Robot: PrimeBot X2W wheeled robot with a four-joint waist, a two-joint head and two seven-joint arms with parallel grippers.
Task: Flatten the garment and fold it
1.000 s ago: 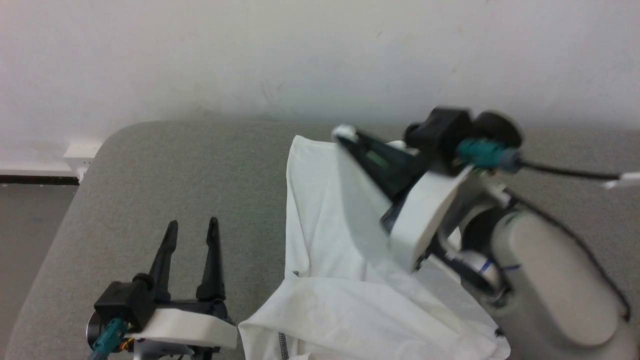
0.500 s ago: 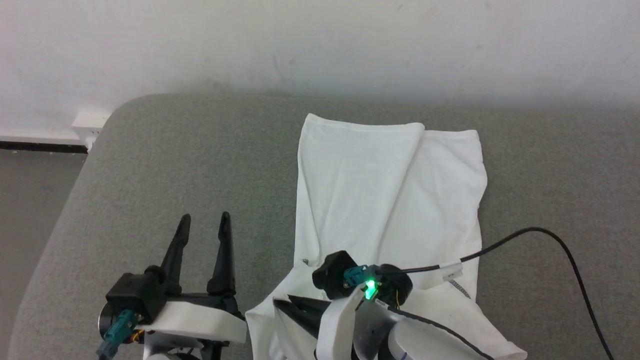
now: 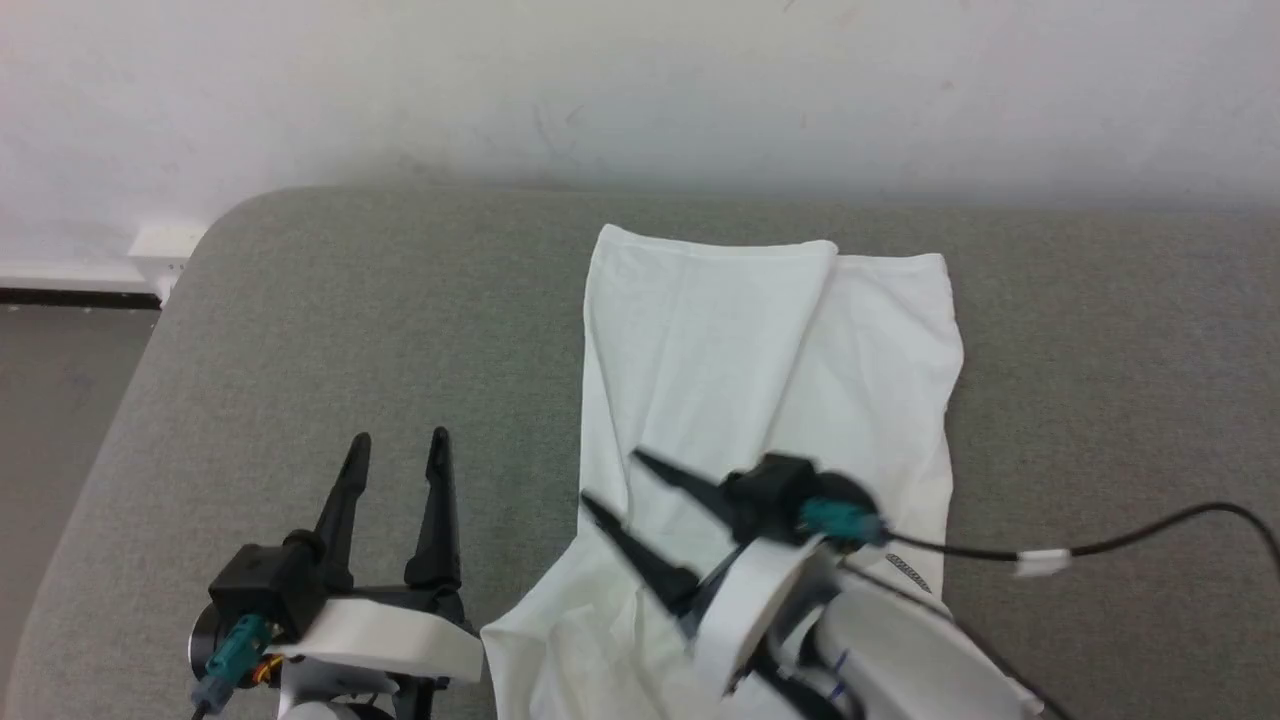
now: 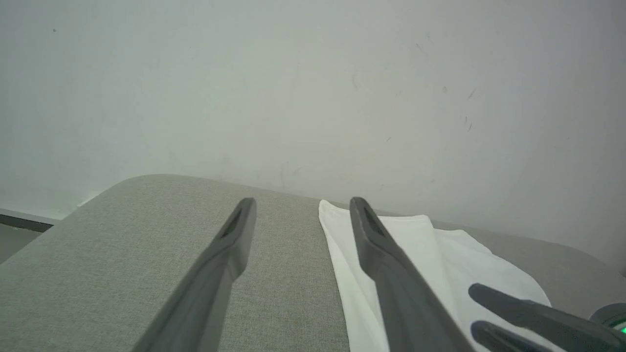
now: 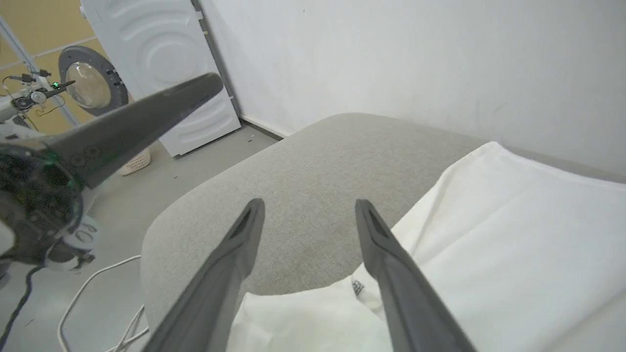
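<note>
A plain white wall (image 3: pixel 640 90) spans the top of the head view, lightly scuffed (faint grey marks near its middle). Below it, a grey fabric-covered worktop (image 3: pixel 330 330) with a rounded upper-left corner takes up the lower half. At the left edge are a grey floor (image 3: pixel 50 430), a dark baseboard (image 3: pixel 60 297) and a small white wall box (image 3: pixel 165 243). In the upper left of the right wrist view, a white washing machine (image 5: pixel 161 58) with a round door (image 5: pixel 88 84) stands before a yellow wall (image 5: pixel 49 24). A pale basket (image 5: pixel 134 162) sits beside it, and a white cable (image 5: pixel 98 273) lies on the floor.
</note>
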